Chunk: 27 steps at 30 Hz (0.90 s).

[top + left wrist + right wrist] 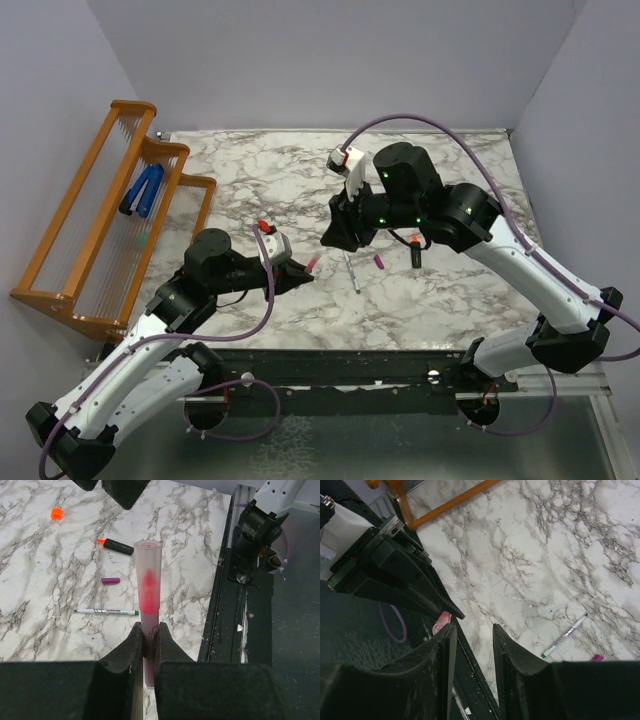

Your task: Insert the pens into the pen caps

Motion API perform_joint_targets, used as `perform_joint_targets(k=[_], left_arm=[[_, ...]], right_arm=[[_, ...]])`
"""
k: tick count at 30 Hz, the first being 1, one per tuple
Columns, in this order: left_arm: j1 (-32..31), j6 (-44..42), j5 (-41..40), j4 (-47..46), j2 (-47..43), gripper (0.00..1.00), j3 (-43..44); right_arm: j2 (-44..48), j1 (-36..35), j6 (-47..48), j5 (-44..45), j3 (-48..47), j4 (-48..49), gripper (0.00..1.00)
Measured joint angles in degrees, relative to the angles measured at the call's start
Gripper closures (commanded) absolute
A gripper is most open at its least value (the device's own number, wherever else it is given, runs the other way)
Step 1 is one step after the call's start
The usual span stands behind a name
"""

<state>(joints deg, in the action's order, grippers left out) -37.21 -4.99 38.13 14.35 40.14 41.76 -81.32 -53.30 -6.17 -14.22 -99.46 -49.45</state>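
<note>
We look down on a marble tabletop [250, 170], white with grey veins, closed in on three sides by plain pale lavender walls [300, 60]. A wooden rack [133, 106] of orange-brown rails stands along the left edge, and a blue clip-shaped object [143, 192] rests on it. A black rail [350, 365] runs along the near edge where the arms are bolted. Just in from that edge the left gripper [300, 272] is clenched on the dull pink pen [150, 595], holding it clear of the marble. In the left wrist view the fingers [125, 650] press on the barrel from both sides, and a frosted pale cap [148, 555] sits over the far end with pink showing through it. The right gripper [333, 238] hangs close to that capped end; its fingers [512, 650] are spread apart with nothing between them, and the pink end shows just beside one of them in the right wrist view. The other pieces lie loose on the marble – the thin white-grey pen [107, 611] nearest the held pen, the magenta cap [110, 580] a little beyond it, then the black marker [119, 546] with its orange-red tip bare, and the orange cap [56, 513] farthest off. None of them touches another
</note>
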Motion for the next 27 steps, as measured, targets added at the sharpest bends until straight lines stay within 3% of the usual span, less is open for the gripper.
perform_joint_targets(k=[27], left_arm=[[0.0,-0.4,-0.4,1.1,0.2,1.00,-0.1]], right_arm=[[-1.3,0.1,-0.3,-11.6,2.4,-0.1,0.59]])
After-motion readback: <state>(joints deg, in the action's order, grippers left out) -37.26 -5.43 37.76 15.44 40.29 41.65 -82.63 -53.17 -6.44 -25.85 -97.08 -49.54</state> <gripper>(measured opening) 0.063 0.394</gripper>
